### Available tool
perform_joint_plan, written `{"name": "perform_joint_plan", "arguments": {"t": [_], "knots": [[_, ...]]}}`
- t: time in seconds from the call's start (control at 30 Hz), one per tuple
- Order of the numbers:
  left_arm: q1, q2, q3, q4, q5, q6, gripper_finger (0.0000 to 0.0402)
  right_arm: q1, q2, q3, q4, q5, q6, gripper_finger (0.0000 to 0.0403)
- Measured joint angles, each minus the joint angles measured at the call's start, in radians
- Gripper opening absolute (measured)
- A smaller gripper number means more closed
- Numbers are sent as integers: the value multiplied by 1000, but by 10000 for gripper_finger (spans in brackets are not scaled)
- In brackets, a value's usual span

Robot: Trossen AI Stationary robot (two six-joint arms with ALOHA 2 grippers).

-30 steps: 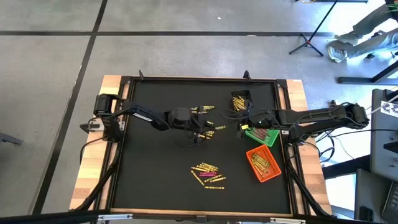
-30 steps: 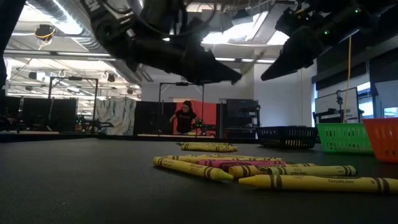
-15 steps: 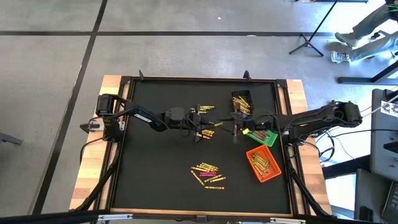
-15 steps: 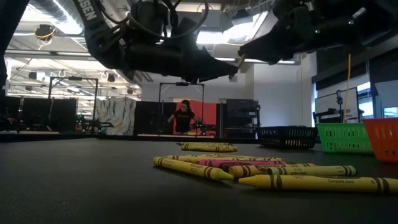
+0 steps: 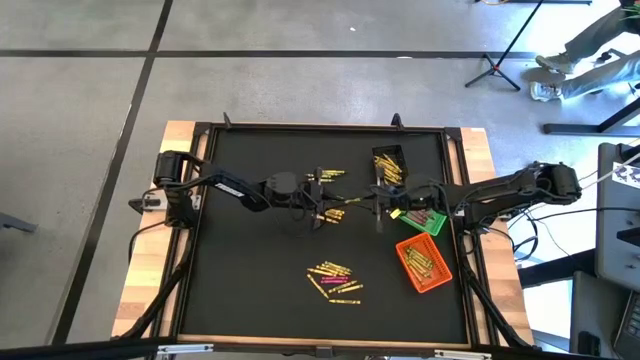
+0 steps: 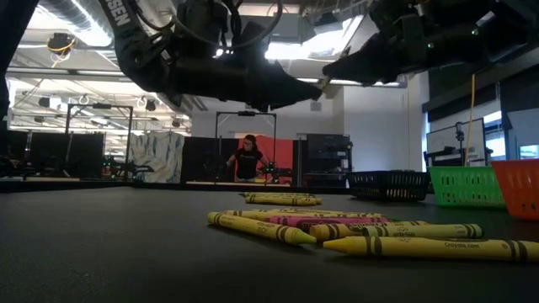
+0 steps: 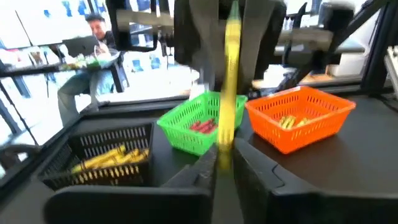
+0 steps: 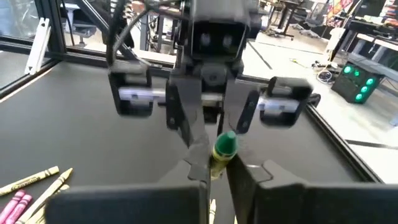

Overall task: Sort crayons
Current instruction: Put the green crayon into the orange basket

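Observation:
A yellow crayon (image 5: pixel 352 200) hangs in the air over the middle of the table, between my two grippers. My left gripper (image 5: pixel 340 201) comes from the table's left and is shut on one end of it. My right gripper (image 5: pixel 372 205) comes from the right and is shut on the other end. In the left wrist view the crayon (image 7: pixel 229 93) runs from my own fingers straight into the right gripper's fingers. Loose crayons lie in a near pile (image 5: pixel 335 280) and in two small groups, one (image 5: pixel 330 176) beyond the grippers and one (image 5: pixel 330 212) below the left gripper. My left gripper pinches one end of the crayon (image 7: pixel 224 140) between its two fingers. The fingers are about level, come from the table's left and lie along the crayon. The crayon sticks out ahead of the fingertips, clear of the table. My right gripper pinches the crayon's other end (image 8: pixel 219 158) between its two fingers. It comes about level from the table's right, facing the left gripper. The crayon's tip (image 8: pixel 224 144) shows just past the fingertips, clear of the table.
Three bins stand at the table's right: a black one (image 5: pixel 388 165) with yellow crayons at the far side, a green one (image 5: pixel 420 217) with red crayons under the right arm, an orange one (image 5: pixel 423 263) nearer. A person stands in the room behind the table (image 6: pixel 250 160).
My right gripper has gone toward the table's left, tipped nearer level, met the left gripper and shut on the crayon's free end. My left gripper has shifted a little toward the right and far side, still holding the crayon.

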Motion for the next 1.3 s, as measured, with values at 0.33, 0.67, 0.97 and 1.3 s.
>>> {"name": "perform_joint_plan", "arguments": {"t": [0.33,0.67,0.97,1.3], "knots": [[0,0,0,-82,0,-36,113,43,-158,185,-727,2,159,25],[0,0,0,-82,-1,-10,115,264,-227,379,-1371,-15,599,20],[-1,0,0,-80,-3,-9,115,511,-230,282,-1515,-48,1059,13],[-1,0,0,-79,-9,-9,115,615,-230,119,-1466,-44,1238,32]]}}
